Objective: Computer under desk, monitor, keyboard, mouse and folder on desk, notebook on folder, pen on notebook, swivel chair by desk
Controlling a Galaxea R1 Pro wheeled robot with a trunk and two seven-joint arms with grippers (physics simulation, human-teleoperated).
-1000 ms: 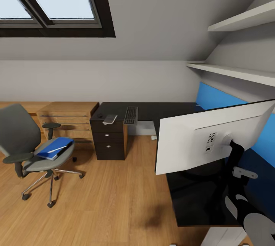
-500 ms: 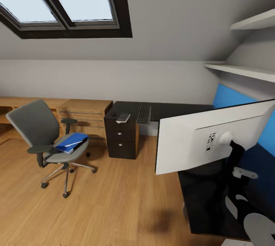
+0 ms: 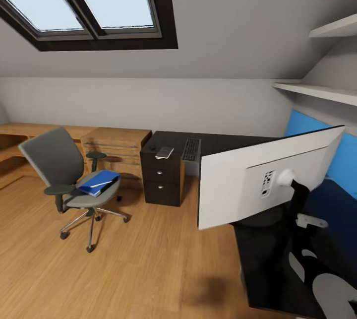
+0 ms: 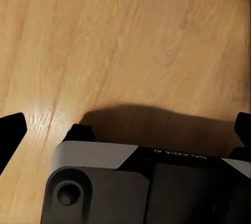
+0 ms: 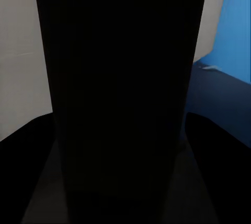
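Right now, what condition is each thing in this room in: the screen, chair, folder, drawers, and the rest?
monitor: white back toward the camera, tilted, above the desk.
desk: three pedestal drawers shut.
keyboard: flat on the desk.
notebook: closed, on the desk above the drawers.
swivel chair: upright, apart from the desk.
folder: closed, on the chair seat.
pen: lying on the folder.
left tool: open, above bare floor.

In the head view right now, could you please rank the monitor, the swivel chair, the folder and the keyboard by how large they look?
1. monitor, though it sits nearest the camera
2. swivel chair
3. folder
4. keyboard, farther away, so its rank against the folder is unsure
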